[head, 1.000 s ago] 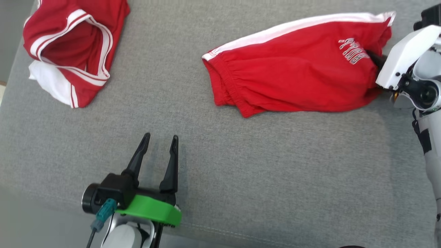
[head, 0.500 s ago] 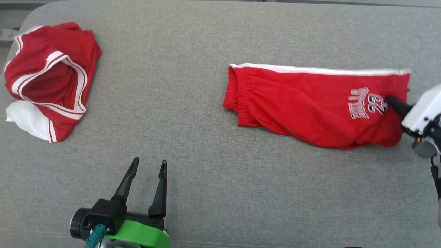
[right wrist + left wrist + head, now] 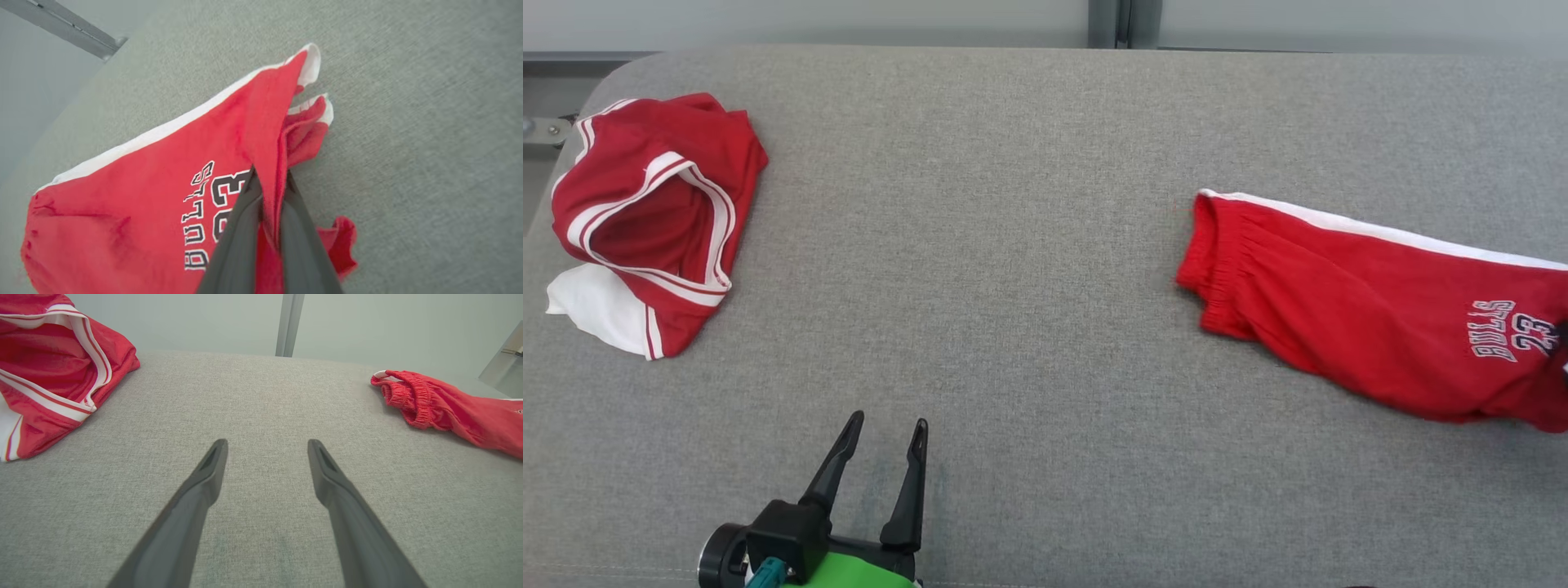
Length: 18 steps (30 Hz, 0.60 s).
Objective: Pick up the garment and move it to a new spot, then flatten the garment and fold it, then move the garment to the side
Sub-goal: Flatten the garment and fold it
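Note:
The garment [image 3: 1347,318] is a pair of red shorts with a white side stripe and "BULLS 23" lettering. It lies stretched out on the grey cushioned surface [image 3: 1013,245] at the right, running off the head view's right edge. In the right wrist view my right gripper [image 3: 270,173] is shut on a pinched fold of the garment [image 3: 135,196] near the leg hem, just beside the lettering. My left gripper [image 3: 889,420] stands open over bare fabric at the lower left, far from the shorts. Nothing lies between its fingers [image 3: 204,486], and the waistband [image 3: 412,396] is off to the right.
A second red garment [image 3: 645,229] with white trim lies crumpled at the far left [image 3: 49,367]. The surface's rounded back edge runs along the top, with a pale wall and a metal post [image 3: 1108,23] behind it.
The head camera has shifted. Relative to the crumpled garment, the shorts have been pulled to the right by my right gripper. The left gripper has stayed open in place.

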Available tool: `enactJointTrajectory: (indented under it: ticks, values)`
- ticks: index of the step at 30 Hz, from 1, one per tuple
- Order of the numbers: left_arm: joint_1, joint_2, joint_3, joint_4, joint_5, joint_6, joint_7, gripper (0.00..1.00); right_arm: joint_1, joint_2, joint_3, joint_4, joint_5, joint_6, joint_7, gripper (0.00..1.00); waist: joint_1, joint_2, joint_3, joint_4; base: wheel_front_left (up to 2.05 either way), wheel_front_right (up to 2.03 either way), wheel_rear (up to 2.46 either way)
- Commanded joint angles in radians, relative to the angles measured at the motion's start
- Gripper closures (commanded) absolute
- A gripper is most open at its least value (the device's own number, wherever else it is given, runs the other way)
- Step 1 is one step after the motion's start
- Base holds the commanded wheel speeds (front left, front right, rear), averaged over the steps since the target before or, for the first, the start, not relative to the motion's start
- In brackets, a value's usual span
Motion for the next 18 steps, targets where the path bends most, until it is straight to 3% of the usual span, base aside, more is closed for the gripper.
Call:
enactJointTrajectory:
  ticks: [1, 3, 9, 15, 18]
  values:
    - [0.014, -0.006, 0.005, 0.001, 0.005, -0.005, 0.000, 0.00, 0.009, -0.023, -0.021, 0.000, -0.017, 0.000, -0.001, 1.00, 0.0000, -0.0001, -0.015, 0.001, 0.00, 0.00, 0.00]
    - [0.020, -0.018, 0.014, 0.005, 0.010, -0.011, 0.000, 0.00, 0.003, -0.071, -0.089, -0.009, -0.042, 0.000, 0.009, 1.00, 0.0000, -0.0001, -0.020, 0.003, 0.00, 0.00, 0.00]
    - [0.028, -0.037, 0.004, 0.024, 0.018, -0.022, 0.000, 0.00, -0.061, -0.088, -0.114, -0.097, -0.046, 0.000, 0.051, 1.00, 0.0000, -0.0001, -0.038, 0.007, 0.00, 0.00, 0.00]
    - [0.033, -0.051, -0.001, 0.040, 0.028, -0.033, 0.000, 0.00, -0.093, 0.004, 0.066, -0.299, 0.014, 0.000, 0.157, 1.00, 0.0000, -0.0001, -0.055, -0.003, 0.00, 0.00, 0.00]
    - [0.008, -0.055, -0.001, 0.047, 0.033, -0.039, 0.000, 0.00, -0.085, 0.085, 0.179, -0.365, -0.001, 0.000, 0.195, 1.00, 0.0000, -0.0001, -0.048, -0.009, 0.00, 0.00, 0.00]
